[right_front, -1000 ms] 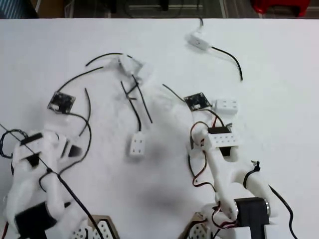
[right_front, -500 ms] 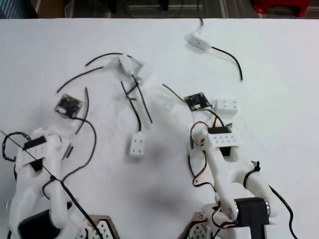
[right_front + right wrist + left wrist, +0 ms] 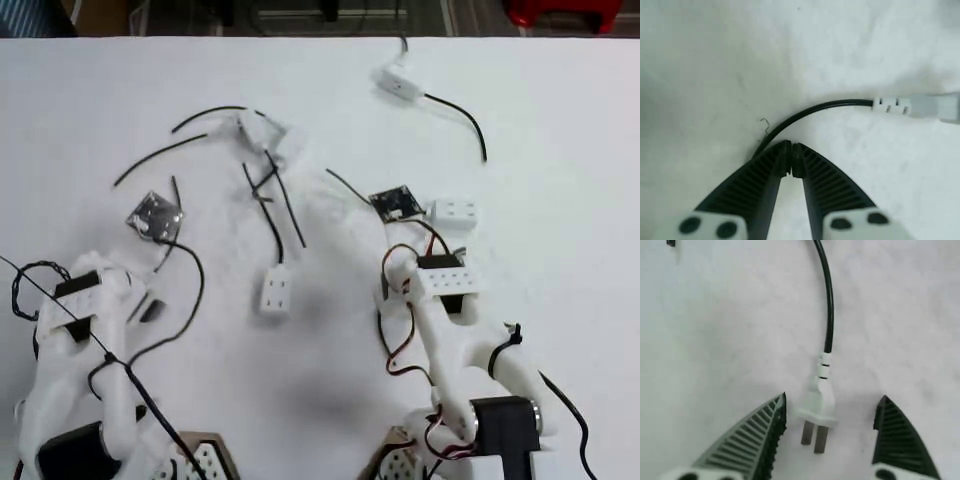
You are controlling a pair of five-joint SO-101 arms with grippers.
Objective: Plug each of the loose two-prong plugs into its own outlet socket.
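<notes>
Left wrist view: left gripper [image 3: 833,399] spread wide around a white two-prong plug [image 3: 818,407]; right gripper [image 3: 791,160] clenched beside a black cable [image 3: 805,112]

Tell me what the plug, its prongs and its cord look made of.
Plug: white moulded plastic, smooth matte body.
Prongs: flat metal blades, dull grey-brown, alloy unclear.
Cord: black rubber or PVC sheath, judging by its slight sheen.

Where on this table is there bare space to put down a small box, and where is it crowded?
The table is bare on its far right, beyond the right socket and the top connector. The far left corner, past the small board, is also free. Crowded: the middle left, where black cables cross between that board and the middle socket.
</notes>
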